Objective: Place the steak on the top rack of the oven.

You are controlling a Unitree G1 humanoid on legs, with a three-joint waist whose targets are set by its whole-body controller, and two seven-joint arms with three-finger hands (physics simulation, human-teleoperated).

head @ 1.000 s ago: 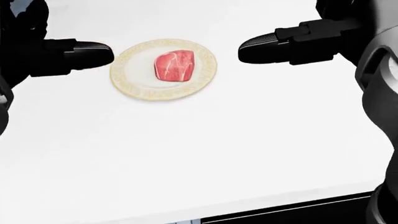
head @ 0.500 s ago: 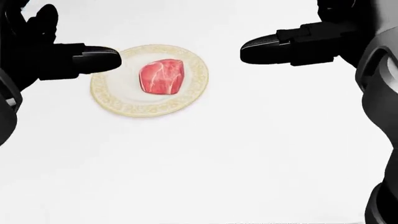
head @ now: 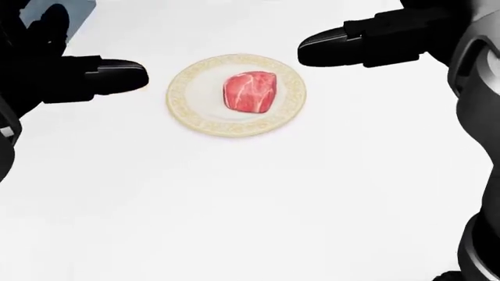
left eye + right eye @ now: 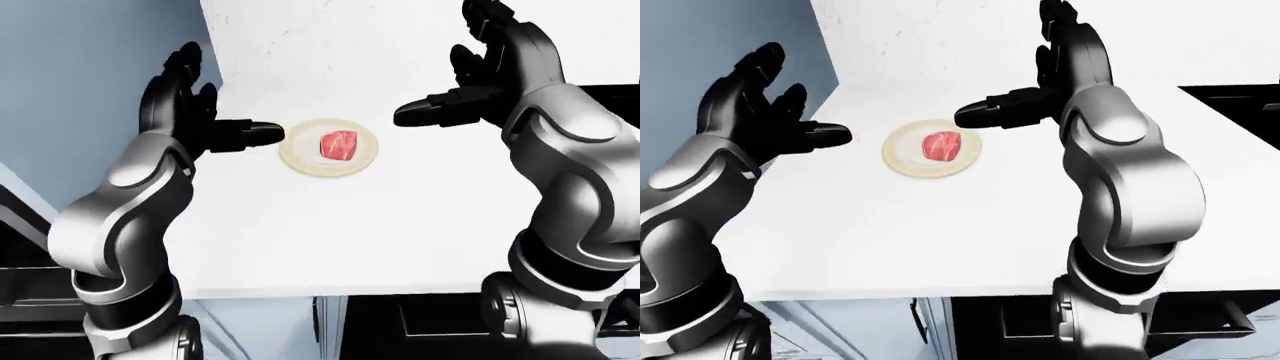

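A red marbled steak (image 3: 250, 91) lies in the middle of a round cream plate (image 3: 187, 111) on the white counter (image 3: 258, 199). My left hand (image 4: 195, 120) hovers just left of the plate, open, its thumb (image 3: 117, 75) pointing at the plate's rim. My right hand (image 4: 470, 75) is open too, above and to the right of the plate, with its thumb (image 3: 328, 44) pointing left toward the steak. Neither hand touches the steak or the plate. The oven does not show clearly.
A blue-grey wall (image 4: 90, 75) stands left of the counter. A black surface (image 4: 1240, 101) is set into the counter at the right. Below the counter's near edge are dark cabinet fronts (image 4: 420, 322).
The picture has shifted: the plate and steak now sit further right and slightly higher in the head view than half a second ago. Both hands stay open on either side.
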